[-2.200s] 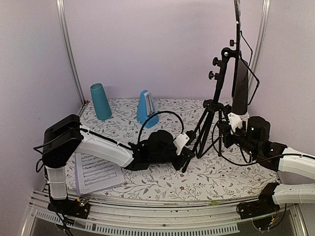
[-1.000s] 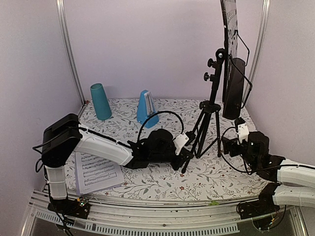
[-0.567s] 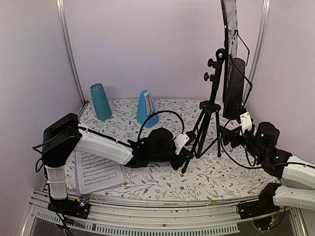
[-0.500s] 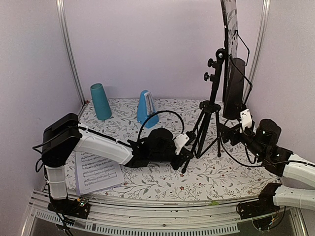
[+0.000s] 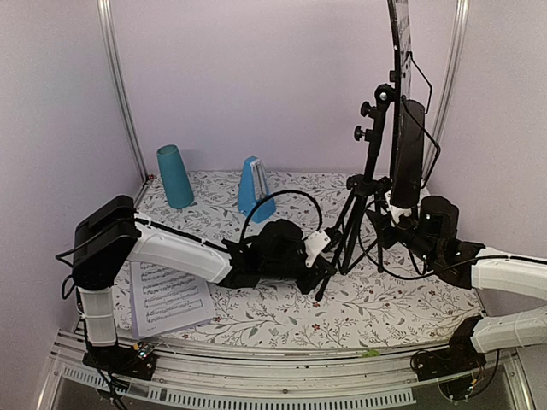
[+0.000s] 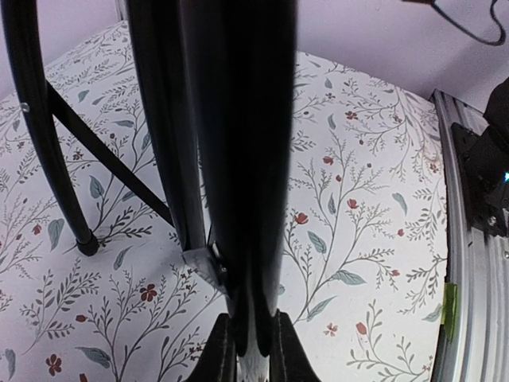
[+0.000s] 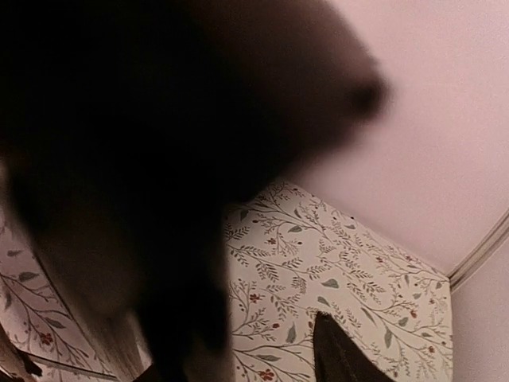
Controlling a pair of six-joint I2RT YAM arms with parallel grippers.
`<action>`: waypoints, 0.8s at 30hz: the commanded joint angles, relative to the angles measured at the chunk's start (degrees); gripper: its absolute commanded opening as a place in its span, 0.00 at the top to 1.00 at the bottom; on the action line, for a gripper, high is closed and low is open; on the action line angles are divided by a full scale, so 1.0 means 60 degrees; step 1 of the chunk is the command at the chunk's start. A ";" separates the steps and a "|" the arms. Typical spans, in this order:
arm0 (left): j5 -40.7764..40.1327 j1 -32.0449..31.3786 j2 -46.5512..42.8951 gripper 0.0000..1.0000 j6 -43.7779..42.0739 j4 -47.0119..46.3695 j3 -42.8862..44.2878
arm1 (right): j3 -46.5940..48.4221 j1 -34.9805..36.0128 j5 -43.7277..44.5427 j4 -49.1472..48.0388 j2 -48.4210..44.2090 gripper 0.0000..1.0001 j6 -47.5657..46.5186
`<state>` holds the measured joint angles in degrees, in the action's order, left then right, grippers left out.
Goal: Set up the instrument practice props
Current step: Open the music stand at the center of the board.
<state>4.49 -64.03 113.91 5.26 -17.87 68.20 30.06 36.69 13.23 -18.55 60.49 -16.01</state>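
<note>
Floral table (image 5: 385,312), one stand (image 5: 373,145), one metronome (image 5: 254,190)

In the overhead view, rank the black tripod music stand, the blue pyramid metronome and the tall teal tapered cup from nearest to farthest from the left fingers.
1. Black tripod music stand: front leg clamped in the left fingers.
2. Blue pyramid metronome: behind them, mid-back.
3. Tall teal tapered cup: back-left corner.
</note>
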 commanded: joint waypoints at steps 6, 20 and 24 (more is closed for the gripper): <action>0.0123 0.0174 0.0112 1.00 -0.0295 0.2359 -0.0095 | 0.0412 0.0905 0.2164 0.1283 0.0049 0.93 -0.0663; 0.0164 0.0252 -0.0062 1.00 -0.0168 0.2800 -0.0278 | 0.0202 0.0976 0.3221 0.3708 -0.0936 1.00 0.0235; 0.0097 0.0310 -0.0375 1.00 -0.0219 0.2967 -0.0452 | 0.0103 0.0976 0.3380 0.3698 -0.1015 1.00 0.0490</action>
<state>7.05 -63.57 113.38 4.03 -13.41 69.25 32.51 43.68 23.94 -4.49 55.72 -10.90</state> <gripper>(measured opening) 0.096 0.130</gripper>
